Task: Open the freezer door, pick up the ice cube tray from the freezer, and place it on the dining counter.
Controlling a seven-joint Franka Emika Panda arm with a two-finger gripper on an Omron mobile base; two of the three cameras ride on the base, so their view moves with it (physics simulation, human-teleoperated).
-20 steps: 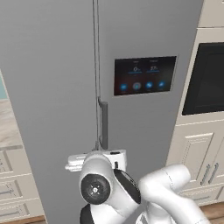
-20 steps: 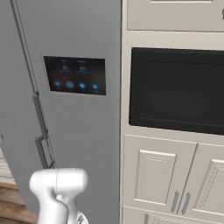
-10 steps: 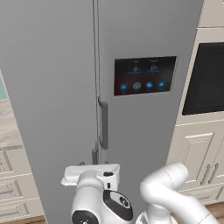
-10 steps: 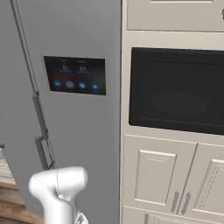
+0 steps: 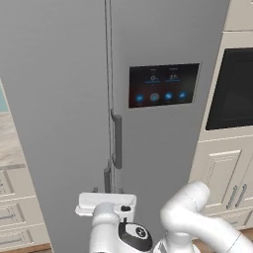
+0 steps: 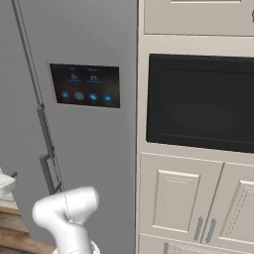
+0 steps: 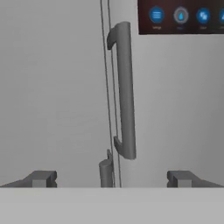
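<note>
The gripper point(image 7: 109, 178) stands wide open and empty, its two fingertips point(image 7: 41, 178) spread either side of the seam between the two fridge doors, facing the closed freezer door point(image 5: 59, 123). That door's bar handle point(image 7: 106, 171) (only its top end shows, just left of the seam and below the handle point(image 7: 124, 87) of the touchscreen door point(image 5: 163, 128)) lies between the fingertips, evidently so the jaws can close round it for a pull. The freezer is shut, so the ice cube tray is judged to be inside it, hidden.

Strip of wooden floor point(image 6: 15, 238) at fridge foot, marble worktop point(image 5: 9, 138) at left over cream drawers point(image 5: 12, 217)
</note>
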